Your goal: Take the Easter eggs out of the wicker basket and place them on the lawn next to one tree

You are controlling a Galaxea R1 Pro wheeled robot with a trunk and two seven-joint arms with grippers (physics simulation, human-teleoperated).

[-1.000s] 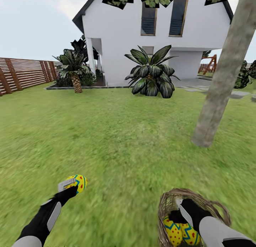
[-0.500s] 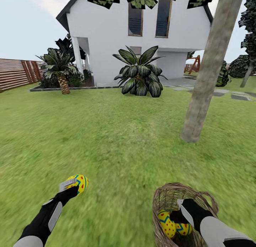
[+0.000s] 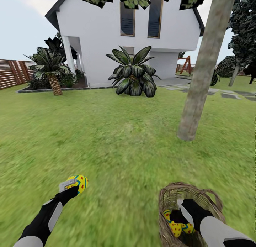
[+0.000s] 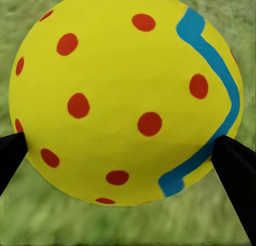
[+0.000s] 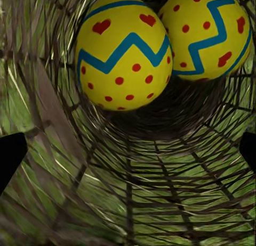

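At the far left of the head view, the brown fence [image 3: 12, 73] has slid further toward the picture's edge than it sat a second ago, and the white house [image 3: 106, 37] and the tree [image 3: 199, 83] have drifted left with it. The whole scene shifts together, so this is the robot's base or head turning rightward, not the things moving.

Low on the left, the left gripper [image 3: 73, 184] keeps one Easter egg [image 3: 79, 183] pinched above the lawn [image 3: 117, 143]; its wrist camera shows the dark fingertips [image 4: 234, 161] pressed against both sides of the shell. That egg holds the same spot in the picture as before.

Further right, the tree trunk now stands closer to the middle, its foot well ahead of both arms.

Low on the right, the right gripper [image 3: 183, 213] reaches inside the wicker basket [image 3: 170, 197], which is carried along with the arm. Its fingers are spread wide, touching neither of the two eggs in the basket [image 5: 124, 51], which have rolled a little.

The turn brings the chosen tree into line; judging by this, driving forward comes next, then three placements.
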